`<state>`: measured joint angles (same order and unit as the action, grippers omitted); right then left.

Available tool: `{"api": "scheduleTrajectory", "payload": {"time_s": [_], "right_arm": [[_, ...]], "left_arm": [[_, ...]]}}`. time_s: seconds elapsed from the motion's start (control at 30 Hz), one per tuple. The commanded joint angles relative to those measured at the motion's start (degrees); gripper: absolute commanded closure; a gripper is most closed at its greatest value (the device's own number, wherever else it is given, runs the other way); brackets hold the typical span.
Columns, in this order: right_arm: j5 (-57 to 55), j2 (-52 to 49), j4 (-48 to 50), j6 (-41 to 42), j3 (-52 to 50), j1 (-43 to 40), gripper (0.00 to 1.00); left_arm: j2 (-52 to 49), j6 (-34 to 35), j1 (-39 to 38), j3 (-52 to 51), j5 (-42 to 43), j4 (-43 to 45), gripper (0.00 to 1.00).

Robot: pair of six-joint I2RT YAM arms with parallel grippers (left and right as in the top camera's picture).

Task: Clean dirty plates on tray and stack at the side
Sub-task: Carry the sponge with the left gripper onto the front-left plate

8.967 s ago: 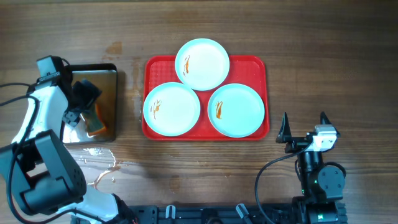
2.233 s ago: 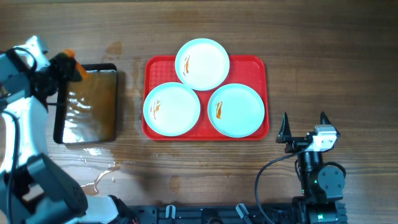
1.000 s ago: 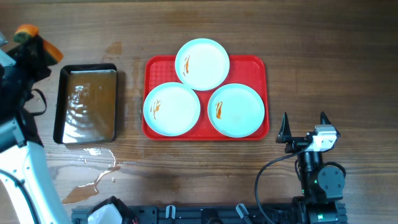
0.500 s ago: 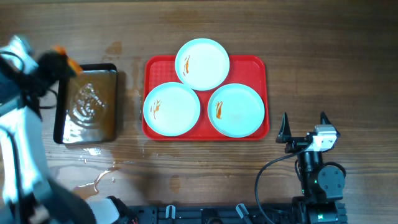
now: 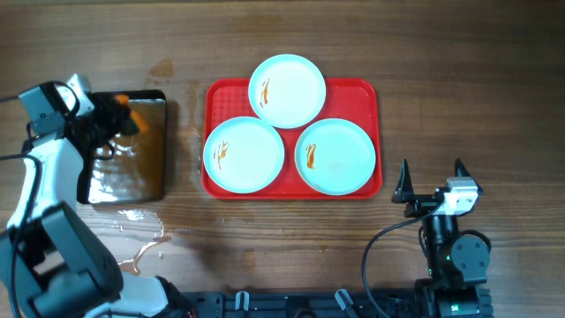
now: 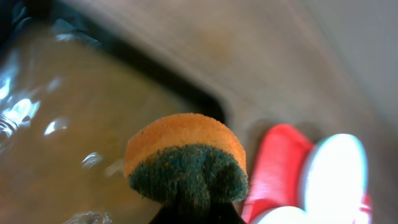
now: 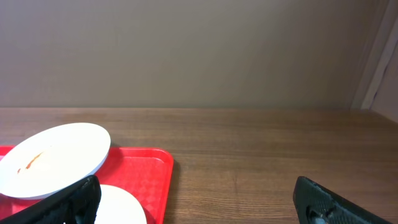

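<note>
Overhead: smeared plates (image 5: 244, 155) on red tray (image 5: 362, 97)

We can read no text, label, brand or number in any view. The orange-red marks on the plates (image 5: 296, 93) are smears, not letters. The left wrist view is too blurred to show any print.
</note>
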<state>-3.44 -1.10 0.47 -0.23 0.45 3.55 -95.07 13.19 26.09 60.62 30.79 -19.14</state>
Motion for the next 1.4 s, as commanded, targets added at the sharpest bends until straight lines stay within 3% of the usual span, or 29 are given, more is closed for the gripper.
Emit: {"api": "scheduleTrajectory", "payload": {"time_s": [0.0, 0.13, 0.27, 0.47, 0.6, 0.83, 1.0, 1.2, 1.23, 1.27, 1.3, 1.33, 1.37], "right_arm": [[0.7, 0.2, 0.2, 0.4, -0.1, 0.1, 0.00], [0.7, 0.2, 0.2, 0.4, -0.1, 0.1, 0.00], [0.7, 0.2, 0.2, 0.4, -0.1, 0.1, 0.00], [0.7, 0.2, 0.2, 0.4, -0.1, 0.1, 0.00], [0.7, 0.2, 0.2, 0.4, -0.1, 0.1, 0.00], [0.7, 0.2, 0.2, 0.4, -0.1, 0.1, 0.00], [0.7, 0.2, 0.2, 0.4, -0.1, 0.1, 0.00], [0.7, 0.2, 0.2, 0.4, -0.1, 0.1, 0.00], [0.7, 0.2, 0.2, 0.4, -0.1, 0.1, 0.00], [0.7, 0.2, 0.2, 0.4, -0.1, 0.1, 0.00], [0.7, 0.2, 0.2, 0.4, -0.1, 0.1, 0.00], [0.7, 0.2, 0.2, 0.4, -0.1, 0.1, 0.00], [0.7, 0.2, 0.2, 0.4, -0.1, 0.1, 0.00]], "left_arm": [[15.0, -0.5, -0.9, 6.9, 10.3, 1.8, 0.96], [28.8, -0.3, -5.7, 7.6, 10.1, 3.9, 0.96], [32.4, -0.3, -14.0, 7.5, 10.1, -0.9, 0.96], [21.6, -0.3, -33.4, 6.7, 4.5, -13.4, 0.96], [8.7, -0.3, -43.0, 6.7, 2.7, -14.1, 0.96], [-6.3, -0.3, -47.8, 6.7, -7.1, -14.0, 0.96], [-7.4, -0.2, -48.0, 6.7, -19.0, -15.4, 0.96], [-7.4, 7.4, -48.3, 6.7, -21.0, -15.7, 0.94], [-7.4, 8.1, -48.5, 6.7, -21.1, -16.0, 0.90], [-7.4, 8.3, -48.8, 6.7, -21.1, -16.4, 0.77], [-7.4, 8.3, -48.9, 6.7, -21.1, -16.6, 0.44], [-7.4, 8.3, -49.0, 6.7, -21.1, -16.8, 0.00], [-7.4, 8.3, -49.0, 6.7, -21.1, -16.9, 0.00]]}}
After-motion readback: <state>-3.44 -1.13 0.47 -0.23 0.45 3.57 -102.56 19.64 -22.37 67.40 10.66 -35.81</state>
